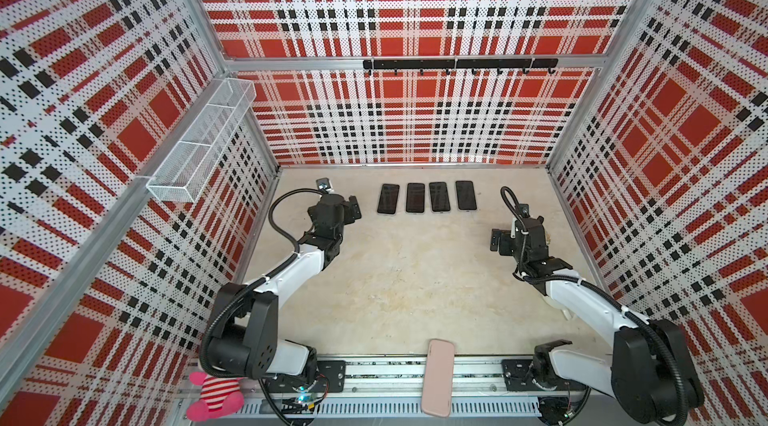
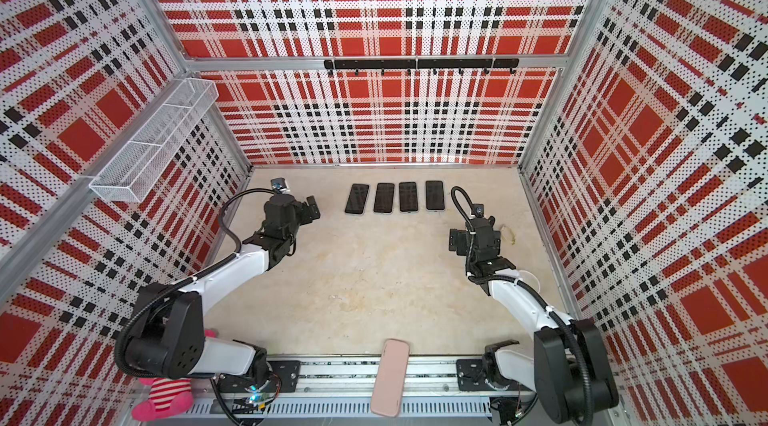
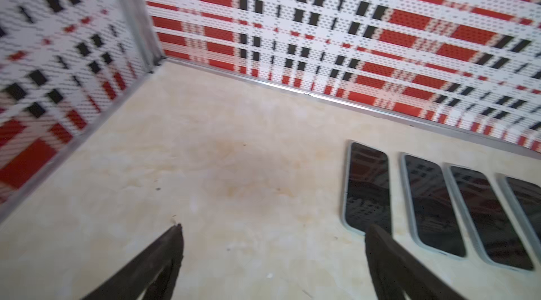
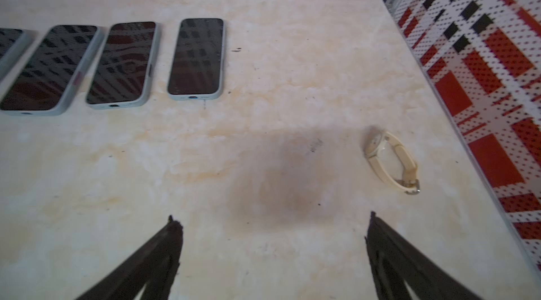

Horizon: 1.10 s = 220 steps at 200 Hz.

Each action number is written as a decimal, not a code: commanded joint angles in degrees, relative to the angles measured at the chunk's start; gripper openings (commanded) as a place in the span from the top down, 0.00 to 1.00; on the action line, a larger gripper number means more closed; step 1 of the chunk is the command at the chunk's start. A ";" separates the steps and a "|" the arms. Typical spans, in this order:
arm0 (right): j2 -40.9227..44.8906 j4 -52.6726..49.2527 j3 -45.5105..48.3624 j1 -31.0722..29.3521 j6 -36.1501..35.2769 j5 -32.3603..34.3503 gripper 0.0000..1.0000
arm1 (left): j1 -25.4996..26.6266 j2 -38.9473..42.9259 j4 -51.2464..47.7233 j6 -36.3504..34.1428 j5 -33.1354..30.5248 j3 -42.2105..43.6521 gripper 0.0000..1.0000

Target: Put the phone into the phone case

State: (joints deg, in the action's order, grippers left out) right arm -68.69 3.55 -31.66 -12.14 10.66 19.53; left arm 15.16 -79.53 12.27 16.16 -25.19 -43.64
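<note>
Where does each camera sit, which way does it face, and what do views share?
Top view: above near edge, looking down at table; left arm, right arm show.
Top view: beside it, same aim, arms, phones.
Left wrist: on left arm, faces far left corner; left gripper shows, jaws open.
Right wrist: on right arm, faces far right corner, watch; right gripper shows, jaws open.
Shared: phones in all four.
</note>
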 commanded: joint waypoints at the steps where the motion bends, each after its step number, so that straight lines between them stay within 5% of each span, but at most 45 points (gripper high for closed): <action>1: -0.47 13.10 2.38 0.56 -3.34 8.50 0.00 | -0.51 2.57 6.10 -1.79 -12.54 5.71 0.02; 95: -12.99 43.88 10.49 0.88 -7.22 5.67 0.00 | -8.61 -4.02 37.60 -13.65 -9.26 18.25 0.02; 138: -19.95 62.37 14.13 2.84 -11.71 4.61 0.00 | -12.49 -8.25 50.04 -11.73 -1.94 23.31 0.02; 153: -17.92 57.91 14.38 4.99 -8.97 0.29 0.00 | -11.56 -7.93 54.55 -12.83 -2.33 25.88 0.02; 172: -22.53 67.77 16.35 7.33 -7.93 -2.72 0.00 | -12.01 -8.24 63.50 -12.04 -1.84 31.64 0.02; 184: -20.37 61.21 15.33 7.43 -6.92 -3.53 0.00 | -11.65 -11.58 73.24 -14.04 -2.06 33.46 0.02; 220: -21.74 65.20 15.76 8.19 -6.90 -4.13 0.00 | -10.90 -11.33 72.04 -14.31 -2.88 33.16 0.02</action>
State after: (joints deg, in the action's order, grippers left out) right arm -89.62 63.05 -16.25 -4.64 3.31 17.39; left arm 3.97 -90.54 76.29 3.33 -27.77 -10.55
